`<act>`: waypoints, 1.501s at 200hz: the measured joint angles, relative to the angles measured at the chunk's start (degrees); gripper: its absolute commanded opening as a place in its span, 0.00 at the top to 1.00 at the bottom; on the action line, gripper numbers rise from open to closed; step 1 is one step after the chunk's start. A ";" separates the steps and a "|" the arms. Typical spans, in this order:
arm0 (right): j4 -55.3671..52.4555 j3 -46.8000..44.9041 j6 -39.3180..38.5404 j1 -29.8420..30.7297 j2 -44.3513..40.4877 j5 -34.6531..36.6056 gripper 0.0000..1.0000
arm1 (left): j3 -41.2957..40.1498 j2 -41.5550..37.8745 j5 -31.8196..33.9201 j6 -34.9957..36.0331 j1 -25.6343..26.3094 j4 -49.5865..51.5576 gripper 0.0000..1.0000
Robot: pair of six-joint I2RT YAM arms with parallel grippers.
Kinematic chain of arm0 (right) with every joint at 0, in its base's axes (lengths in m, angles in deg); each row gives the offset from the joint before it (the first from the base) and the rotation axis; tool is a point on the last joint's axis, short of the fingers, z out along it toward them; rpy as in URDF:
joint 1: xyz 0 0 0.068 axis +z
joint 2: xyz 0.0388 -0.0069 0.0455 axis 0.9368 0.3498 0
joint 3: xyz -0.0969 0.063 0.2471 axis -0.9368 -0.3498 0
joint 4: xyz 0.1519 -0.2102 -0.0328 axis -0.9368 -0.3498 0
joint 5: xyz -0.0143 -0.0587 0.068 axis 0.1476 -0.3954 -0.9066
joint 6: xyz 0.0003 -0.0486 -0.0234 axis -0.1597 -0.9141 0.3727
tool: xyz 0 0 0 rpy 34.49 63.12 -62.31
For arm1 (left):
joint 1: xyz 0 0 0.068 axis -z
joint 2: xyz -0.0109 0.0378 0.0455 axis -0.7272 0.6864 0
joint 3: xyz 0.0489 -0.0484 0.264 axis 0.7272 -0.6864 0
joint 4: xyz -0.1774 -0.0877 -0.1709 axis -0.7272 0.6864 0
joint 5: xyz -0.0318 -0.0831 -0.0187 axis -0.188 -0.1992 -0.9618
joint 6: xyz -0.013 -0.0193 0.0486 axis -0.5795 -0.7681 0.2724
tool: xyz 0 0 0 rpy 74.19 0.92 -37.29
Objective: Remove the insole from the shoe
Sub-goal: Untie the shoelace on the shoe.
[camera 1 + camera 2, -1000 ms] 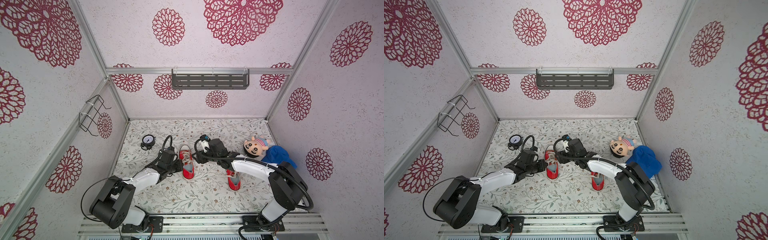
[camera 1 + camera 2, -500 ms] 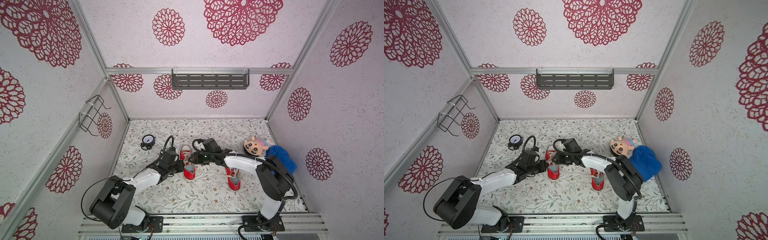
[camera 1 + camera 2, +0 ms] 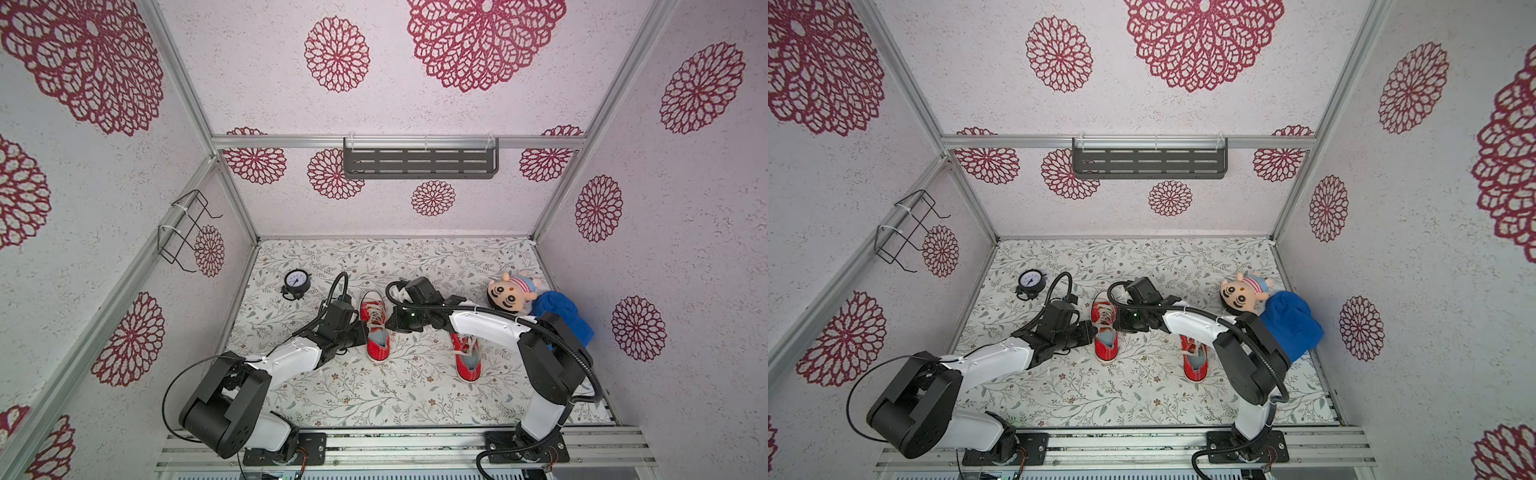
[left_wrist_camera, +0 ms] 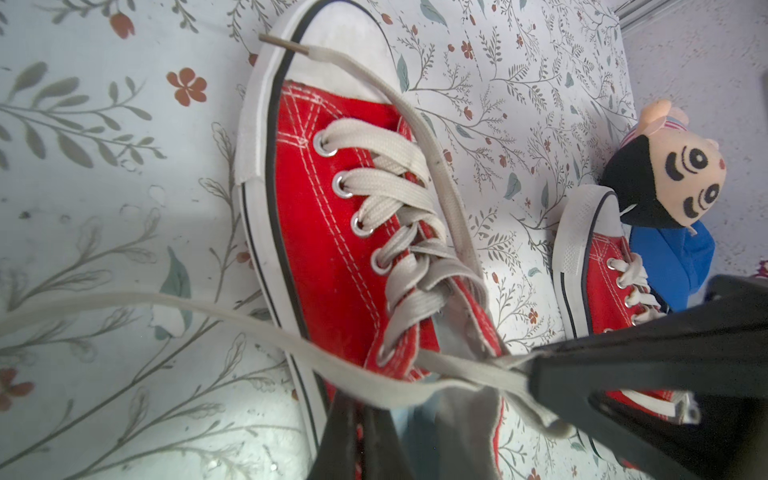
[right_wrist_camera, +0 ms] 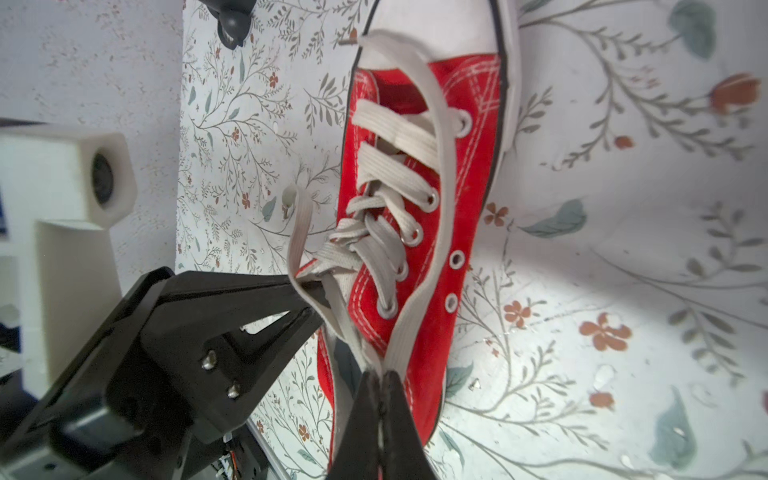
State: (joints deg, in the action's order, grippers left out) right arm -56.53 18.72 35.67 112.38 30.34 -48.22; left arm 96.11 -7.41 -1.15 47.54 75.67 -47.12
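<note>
A red sneaker, the shoe [image 3: 375, 328] [image 3: 1105, 332], stands on the floral table with its white toe pointing at the back wall. Through its opening a grey-blue inside [image 3: 377, 336] shows; I cannot tell insole from lining. My left gripper [image 3: 363, 332] [image 4: 365, 432] is shut on the shoe's left side wall, red canvas showing between its fingers. From the other side, my right gripper [image 3: 388, 326] [image 5: 380, 380] is shut on a loose grey lace beside the right rim of the opening. Both grippers' tips are on opposite sides of the shoe's collar.
A second red sneaker [image 3: 467, 355] lies under the right arm. A plush doll [image 3: 515, 295] in blue rests at the right wall. A small black clock [image 3: 296, 282] stands at the back left. A wire basket [image 3: 185, 232] hangs on the left wall, a grey shelf [image 3: 419, 160] on the back wall.
My right gripper has come down and a little to the front and gone from open to shut on the lace. The left arm and the shoe have stayed put.
</note>
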 measured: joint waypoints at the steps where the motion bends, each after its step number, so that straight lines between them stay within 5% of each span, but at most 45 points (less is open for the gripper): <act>1: -0.20 0.00 -0.11 -0.07 -0.24 0.20 0.94 | 0.00 -0.02 0.00 -0.04 0.00 0.02 1.00; 51: -8.59 -0.46 -5.14 -3.98 -7.85 8.74 0.92 | -0.13 -0.28 0.15 -0.46 0.85 0.11 1.00; 115: -16.74 -1.25 -9.46 -4.83 -7.72 20.90 0.89 | -0.55 -0.28 0.00 -0.79 0.70 -0.96 1.00; 147: -25.62 3.43 -12.02 -6.12 -4.42 36.22 0.78 | -1.44 -0.28 1.01 -1.22 0.39 -0.72 1.00; 166: -27.23 4.37 -14.32 -6.54 -3.19 40.94 0.63 | -1.44 -0.28 0.98 -1.29 0.42 -0.92 1.00; 201: -18.64 0.87 -16.81 -7.52 -5.77 28.20 0.47 | -1.64 -0.28 0.24 -1.31 0.72 -1.86 1.00; 239: -7.52 1.44 -13.73 -6.67 -4.04 9.68 0.46 | -1.62 -0.28 0.09 -1.25 1.40 -2.36 1.00; 300: -8.24 11.45 -13.46 -1.92 6.58 5.01 0.45 | -1.62 -0.28 0.22 -1.27 1.53 -2.51 1.00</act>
State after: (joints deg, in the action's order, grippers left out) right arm -64.77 30.18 22.20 110.45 36.92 -43.22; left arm 94.49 -7.69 -0.93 46.27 77.20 -49.64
